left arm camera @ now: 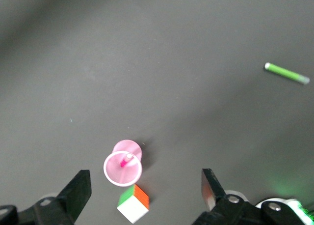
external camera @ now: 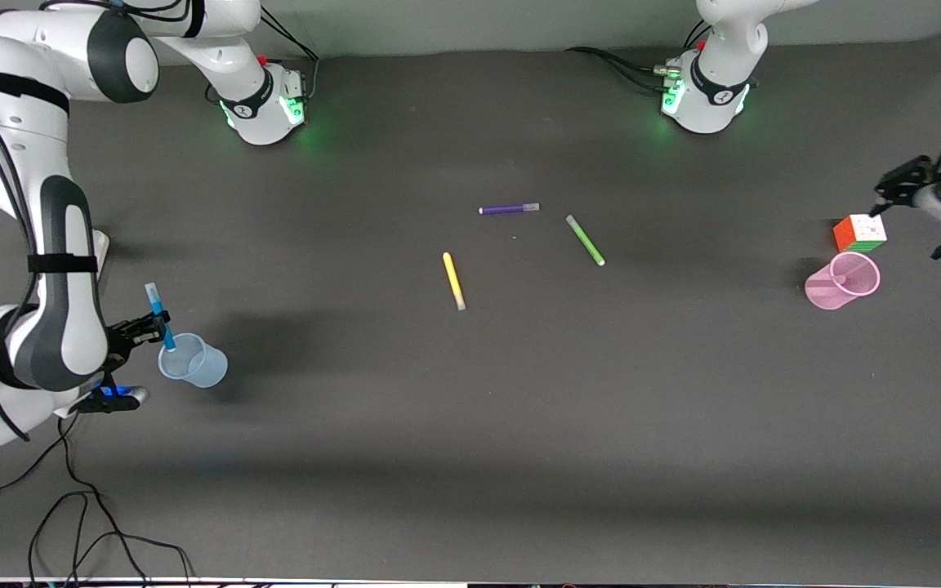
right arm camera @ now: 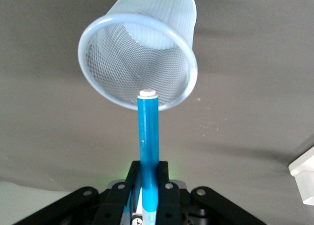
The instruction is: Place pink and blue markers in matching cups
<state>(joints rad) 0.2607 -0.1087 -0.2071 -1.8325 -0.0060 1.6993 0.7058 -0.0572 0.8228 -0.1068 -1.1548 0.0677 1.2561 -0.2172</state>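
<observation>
Right gripper (external camera: 153, 325) clamped on blue marker (external camera: 159, 315) mid-barrel over blue cup (external camera: 193, 364), near worktop's right-arm edge: light, stiff, slippery. Left gripper (left arm camera: 146, 188) apart over pink cup (left arm camera: 123, 167), moving.

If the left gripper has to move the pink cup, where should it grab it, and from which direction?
Judging by the views, grip the pink cup across its rim, coming straight down from above. It stands upright with its mouth open, and the open left gripper already hangs above that end of the table. Set the fingers so one does not come down on the puzzle cube close beside it, and clear of the pink marker standing inside.
</observation>
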